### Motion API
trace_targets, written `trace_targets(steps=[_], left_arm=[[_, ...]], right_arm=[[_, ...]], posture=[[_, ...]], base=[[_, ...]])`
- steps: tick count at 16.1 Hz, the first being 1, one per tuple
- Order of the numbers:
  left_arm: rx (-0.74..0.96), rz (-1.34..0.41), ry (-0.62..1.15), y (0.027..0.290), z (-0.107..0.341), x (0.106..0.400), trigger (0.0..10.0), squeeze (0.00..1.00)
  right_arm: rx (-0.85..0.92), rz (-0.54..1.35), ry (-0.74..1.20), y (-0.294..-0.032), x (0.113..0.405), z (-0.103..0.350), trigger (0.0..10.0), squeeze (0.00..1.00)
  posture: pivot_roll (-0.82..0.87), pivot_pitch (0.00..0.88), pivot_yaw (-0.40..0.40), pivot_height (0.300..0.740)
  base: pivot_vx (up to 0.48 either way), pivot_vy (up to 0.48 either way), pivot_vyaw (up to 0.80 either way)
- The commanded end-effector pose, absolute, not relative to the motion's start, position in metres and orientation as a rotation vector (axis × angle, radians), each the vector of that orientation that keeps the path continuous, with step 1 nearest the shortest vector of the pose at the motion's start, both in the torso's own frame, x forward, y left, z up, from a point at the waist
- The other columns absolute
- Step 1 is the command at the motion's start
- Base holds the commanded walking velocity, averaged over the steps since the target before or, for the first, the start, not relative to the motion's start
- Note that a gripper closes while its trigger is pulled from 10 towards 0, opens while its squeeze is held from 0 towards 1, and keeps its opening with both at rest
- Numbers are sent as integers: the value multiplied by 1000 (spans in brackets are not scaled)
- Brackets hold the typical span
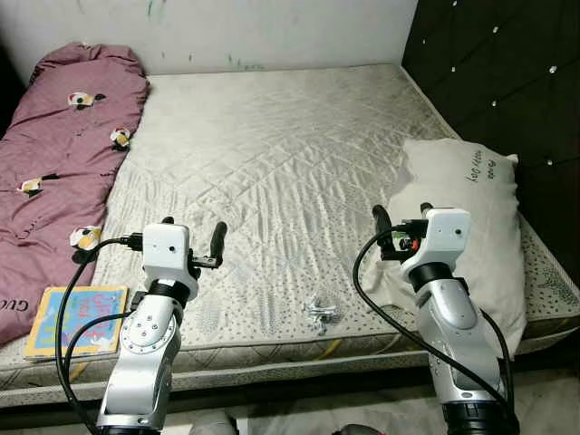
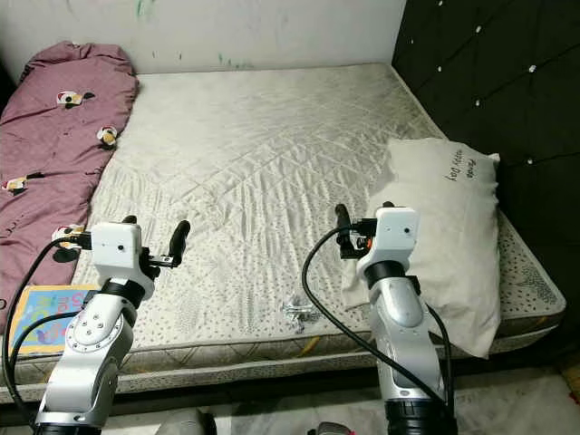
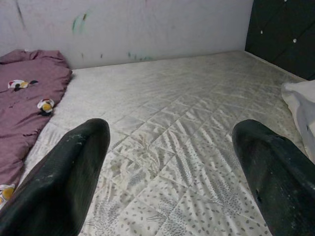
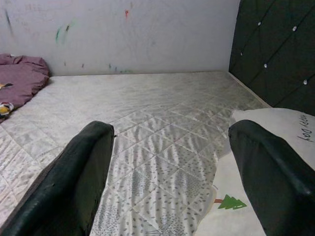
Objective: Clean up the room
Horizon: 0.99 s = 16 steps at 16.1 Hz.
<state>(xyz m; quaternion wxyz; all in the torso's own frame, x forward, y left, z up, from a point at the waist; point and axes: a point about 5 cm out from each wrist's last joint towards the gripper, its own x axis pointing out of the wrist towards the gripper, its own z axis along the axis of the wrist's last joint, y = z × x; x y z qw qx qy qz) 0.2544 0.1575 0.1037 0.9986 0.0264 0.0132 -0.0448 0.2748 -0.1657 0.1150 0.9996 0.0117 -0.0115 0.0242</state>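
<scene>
A bed with a quilted white mattress [image 1: 272,136] lies before me. A purple duvet [image 1: 63,136] with small cartoon prints is bunched along its left side. On the right side a white pillow [image 1: 471,208] hangs over the front corner. A colourful picture book [image 1: 77,317] rests at the front left edge, and a small crumpled clear wrapper [image 1: 322,313] sits near the front middle. My left gripper [image 1: 193,225] hovers open above the front of the mattress, to the right of the book. Beside the pillow's left edge my right gripper [image 1: 403,212] is open and holds nothing.
A black tufted headboard [image 1: 507,72] runs along the right side of the bed. A scuffed white wall [image 1: 272,27] closes the far side. A strip of pale floor [image 1: 544,399] shows below the bed's front edge.
</scene>
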Motion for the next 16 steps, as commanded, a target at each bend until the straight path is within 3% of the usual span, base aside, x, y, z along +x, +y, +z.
trace_targets(steps=[1,6,16], left_arm=[[47,-77,24,160,106,255,10000,0],[47,-73,30,160,105,253,10000,0],[59,-70,32,160,104,253,10000,0]], right_arm=[[23,53,-26,-164,275,118,10000,0],[18,69,-21,-163,274,117,10000,0],[22,89,-13,-161,273,115,10000,0]], posture=[[14,0,2,740],[12,0,1,740],[9,0,-3,654]], base=[[0,0,0],[0,0,0],[0,0,0]])
